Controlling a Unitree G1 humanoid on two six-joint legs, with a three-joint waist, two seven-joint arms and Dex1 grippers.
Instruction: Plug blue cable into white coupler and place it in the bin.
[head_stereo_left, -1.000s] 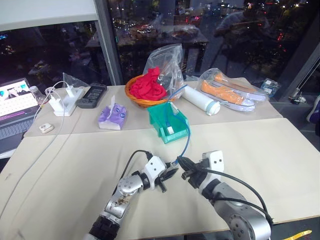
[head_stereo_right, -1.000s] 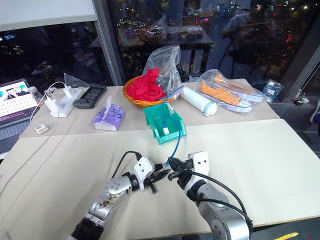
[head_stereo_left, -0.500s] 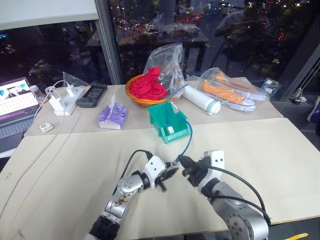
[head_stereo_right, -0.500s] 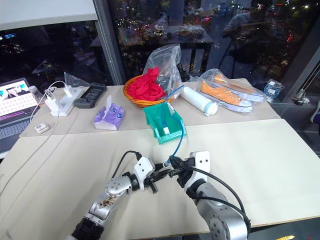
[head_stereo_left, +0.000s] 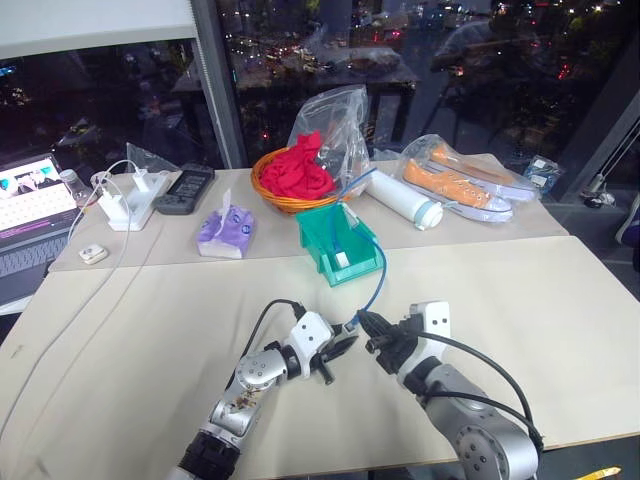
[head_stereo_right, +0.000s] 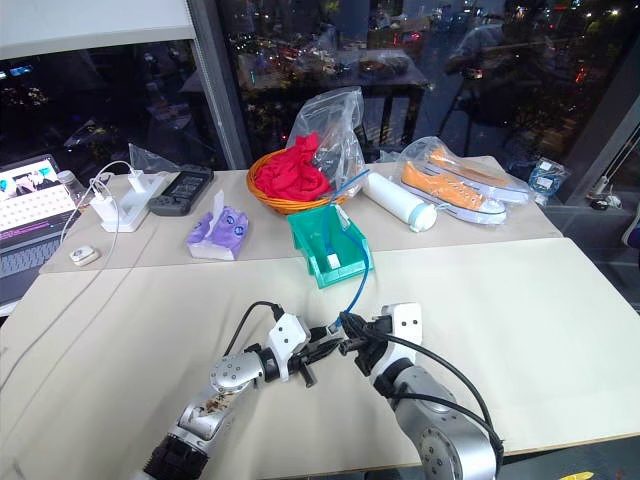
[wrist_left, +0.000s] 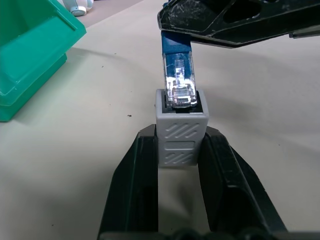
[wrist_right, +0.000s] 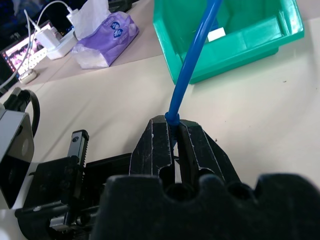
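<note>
Blue cable (head_stereo_left: 376, 280) insertion step in progress, judged from the plug sitting at the mouth of the white coupler (wrist_left: 179, 131). Landmark for places: the bin (head_stereo_left: 340, 247), teal-green, standing on the counter (head_stereo_left: 150, 320).

Left to right. The left gripper (head_stereo_left: 335, 352) sits on the near side of the bin and a little to its left, low over the counter. Its two black fingers (wrist_left: 134, 190) are narrowly parted and clamp the coupler by its sides, socket facing away from the wrist. The coupler reads as light grey-white with ribbed faces in the left wrist view.

Right of that, the right gripper (head_stereo_left: 366, 324), also nearer than the bin, is closed tight on the cable just behind its clear plug (wrist_left: 179, 85). From there the cable rises away from the gripper and curves up to and over the bin's front lip; its far end lies over the bin, at its back right edge.

The plug tip is in the coupler's opening, touching it, but most of the plug body is outside, so it does not look fully seated. It lines up nearly straight with the socket.

Next move likely calls for a straight push of plug into socket, with the left gripper holding the coupler steady. After that, the joined pair goes forward into the bin. A small white item (head_stereo_left: 344, 260) already lies inside the bin.
</note>
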